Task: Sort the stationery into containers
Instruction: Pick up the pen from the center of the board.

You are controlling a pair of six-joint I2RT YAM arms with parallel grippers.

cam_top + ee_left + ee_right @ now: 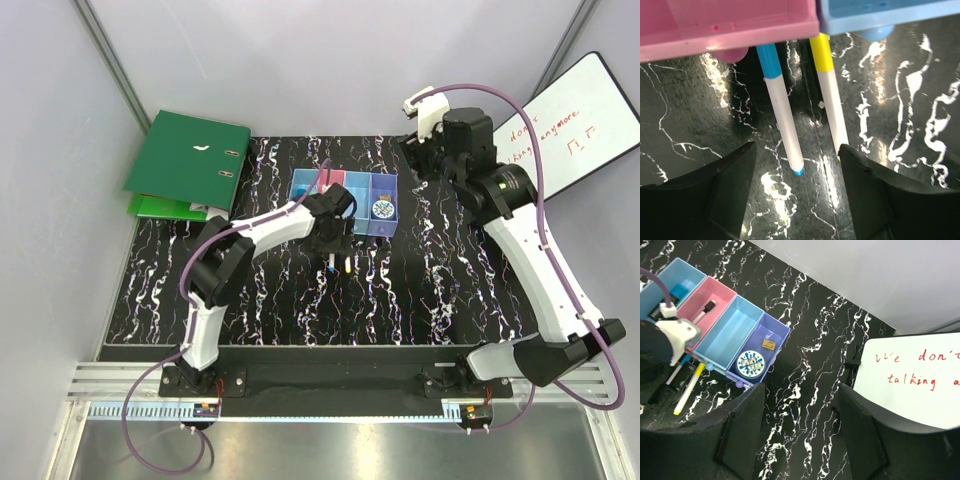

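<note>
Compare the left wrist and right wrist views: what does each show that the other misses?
Left wrist only: a close view of the left claw, open, its fingers either side of the blue pen's tip.
Right wrist only: the whole row of bins, the disc in the violet bin, a marker inside the pink bin, the whiteboard, and the open right claw.
Both: the pink bin, the light blue bin beside it, and the yellow pen on the table in front of them.
</note>
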